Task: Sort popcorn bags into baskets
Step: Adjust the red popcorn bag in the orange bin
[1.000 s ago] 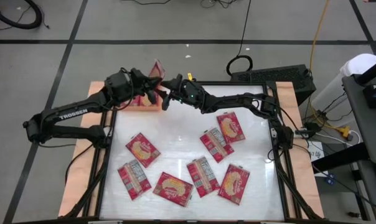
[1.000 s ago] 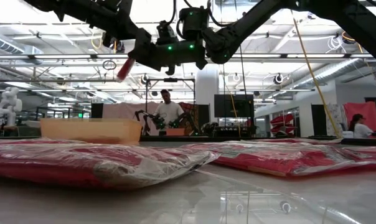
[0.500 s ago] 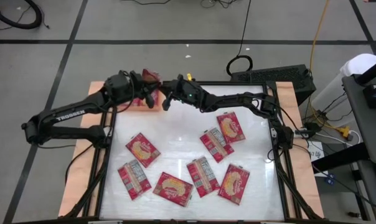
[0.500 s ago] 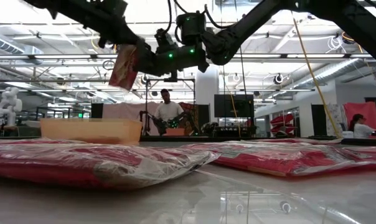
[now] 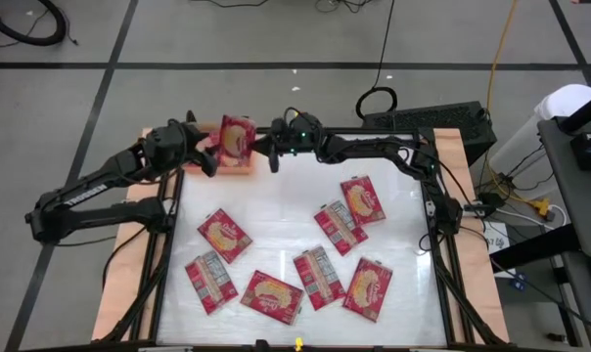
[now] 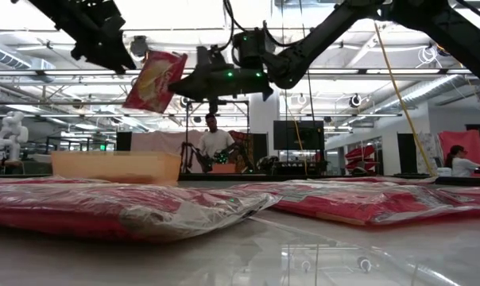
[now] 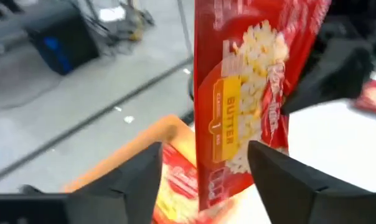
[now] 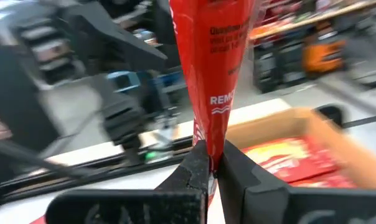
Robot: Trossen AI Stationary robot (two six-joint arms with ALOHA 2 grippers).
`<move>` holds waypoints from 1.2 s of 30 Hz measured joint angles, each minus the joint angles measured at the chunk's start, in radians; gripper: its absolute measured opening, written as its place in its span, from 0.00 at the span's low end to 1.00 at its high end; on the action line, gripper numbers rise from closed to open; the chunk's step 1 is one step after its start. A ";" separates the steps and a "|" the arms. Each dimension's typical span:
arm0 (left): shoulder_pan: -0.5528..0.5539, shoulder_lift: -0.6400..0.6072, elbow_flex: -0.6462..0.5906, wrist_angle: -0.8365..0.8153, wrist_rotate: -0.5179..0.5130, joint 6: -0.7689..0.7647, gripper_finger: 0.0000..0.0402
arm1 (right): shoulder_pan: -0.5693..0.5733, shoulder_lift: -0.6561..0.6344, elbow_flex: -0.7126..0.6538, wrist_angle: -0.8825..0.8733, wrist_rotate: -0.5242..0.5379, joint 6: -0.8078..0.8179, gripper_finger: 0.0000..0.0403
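Seven popcorn bags [image 5: 224, 236] lie loose on the bench [image 5: 276, 210] in my high view, so most of the sorting remains. The basket [image 5: 213, 162] sits at the far left corner. Above it, I hold one bag [image 5: 236, 140] with the right hand [image 5: 272, 149]; the left hand [image 5: 204, 154] stands just beside the bag.

Low view: the held bag [image 6: 154, 81] hangs tilted in the air above the basket [image 6: 117, 167], gripped at one edge by the right hand [image 6: 194, 83]. It is not yet released.

Left wrist view: my left fingers [image 7: 133, 182] stand spread apart, holding nothing, with the bag [image 7: 250, 93] between and beyond them.

Right wrist view: my right fingers [image 8: 194, 171] are clamped tight on the bag's edge [image 8: 213, 68]. The basket [image 8: 325, 134] below already contains at least one bag [image 8: 281, 155].
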 joint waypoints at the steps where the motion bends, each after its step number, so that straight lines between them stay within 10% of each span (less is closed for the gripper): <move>1: 0.013 0.000 0.000 -0.007 0.036 -0.007 0.63 | -0.007 0.000 0.000 -0.001 -0.045 0.014 0.01; 9: 0.111 0.033 0.000 -0.029 0.275 -0.013 0.72 | -0.022 0.000 0.000 0.003 -0.221 0.036 0.01; 15: 0.127 0.072 0.000 -0.010 0.434 0.030 0.48 | -0.018 0.000 0.000 0.009 -0.244 0.005 0.01; 21: 0.134 0.092 0.000 -0.003 0.438 0.027 0.05 | -0.019 0.000 0.000 0.001 -0.217 0.008 0.04; 36: 0.392 0.103 -0.001 -0.166 0.344 -0.062 0.04 | -0.030 -0.107 0.001 -0.537 0.044 -0.234 0.32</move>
